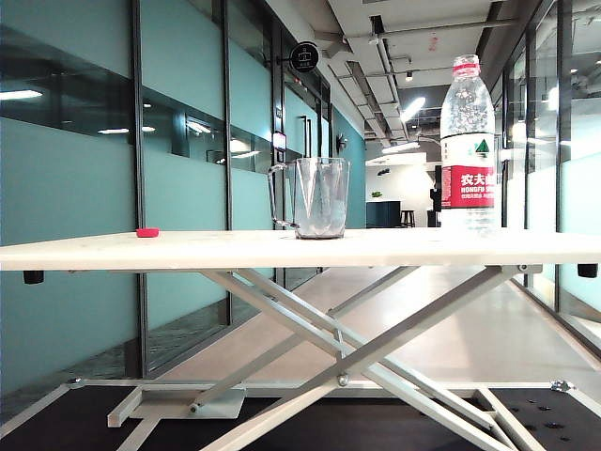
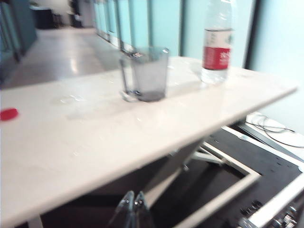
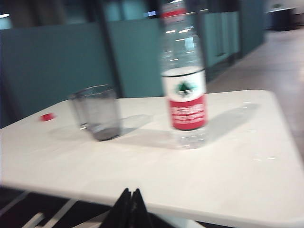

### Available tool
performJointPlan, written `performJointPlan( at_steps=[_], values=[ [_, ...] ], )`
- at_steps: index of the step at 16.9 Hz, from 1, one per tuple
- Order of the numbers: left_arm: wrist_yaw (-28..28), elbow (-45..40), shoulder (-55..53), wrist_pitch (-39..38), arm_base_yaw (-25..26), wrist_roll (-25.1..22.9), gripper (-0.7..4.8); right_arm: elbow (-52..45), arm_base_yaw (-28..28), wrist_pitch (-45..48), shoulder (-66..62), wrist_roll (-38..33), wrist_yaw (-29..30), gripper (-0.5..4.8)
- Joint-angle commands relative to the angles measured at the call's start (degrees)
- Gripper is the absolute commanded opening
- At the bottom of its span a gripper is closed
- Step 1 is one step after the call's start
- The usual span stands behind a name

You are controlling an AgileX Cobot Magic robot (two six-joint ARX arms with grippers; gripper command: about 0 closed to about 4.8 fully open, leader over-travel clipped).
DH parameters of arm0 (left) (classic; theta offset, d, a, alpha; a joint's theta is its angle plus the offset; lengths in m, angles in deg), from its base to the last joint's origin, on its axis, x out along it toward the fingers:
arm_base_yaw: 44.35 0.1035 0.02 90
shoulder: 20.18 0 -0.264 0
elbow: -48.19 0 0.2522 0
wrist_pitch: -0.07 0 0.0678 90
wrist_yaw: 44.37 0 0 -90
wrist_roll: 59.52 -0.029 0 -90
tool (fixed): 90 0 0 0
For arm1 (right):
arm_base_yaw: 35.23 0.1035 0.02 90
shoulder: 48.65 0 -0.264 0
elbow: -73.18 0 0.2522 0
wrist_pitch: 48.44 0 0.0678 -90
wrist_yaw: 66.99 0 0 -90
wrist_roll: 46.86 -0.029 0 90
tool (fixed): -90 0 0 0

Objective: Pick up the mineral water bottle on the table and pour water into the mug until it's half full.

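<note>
The mineral water bottle point(image 1: 468, 146) stands upright on the white table point(image 1: 188, 250) toward its right end, cap off. The clear mug point(image 1: 319, 197) stands near the table's middle, handle toward the left. In the left wrist view the mug point(image 2: 147, 73) and the bottle point(image 2: 217, 42) sit well beyond my left gripper point(image 2: 134, 195), which is shut and empty in front of the table's near edge. In the right wrist view the bottle point(image 3: 184, 80) and mug point(image 3: 98, 111) stand apart from my right gripper point(image 3: 131, 192), shut on nothing at the table's near edge. Neither arm shows in the exterior view.
A small red cap-like object point(image 1: 147, 232) lies on the table's left part, and shows again as the red cap point(image 2: 8, 114) and the red cap point(image 3: 47, 116). Crossed white legs point(image 1: 357, 352) stand under the tabletop. Black base plates and cables point(image 2: 273, 137) lie below.
</note>
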Motion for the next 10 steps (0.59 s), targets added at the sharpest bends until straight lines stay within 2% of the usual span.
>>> performJointPlan(
  at_steps=[1, 4, 6, 10],
  values=[
    [0.35, 0.11, -0.04, -2.38, 0.04, -0.13, -0.05, 0.07, 2.34, 1.73, -0.02, -4.24, 1.18, 0.12],
    [-0.11, 0.11, -0.04, -2.43, 0.02, -4.37, -0.05, 0.28, 8.37, 2.97, -0.11, -4.28, -2.75, 0.13],
    [-0.13, 0.11, -0.04, -2.43, 0.02, -4.37, -0.05, 1.44, 11.67, 2.40, -1.29, -2.95, -7.43, 0.12],
    [-0.15, 0.11, -0.04, -2.40, 0.02, -4.44, -0.05, 8.48, 14.99, 4.11, -16.11, 8.50, -9.40, 0.14]
  ],
)
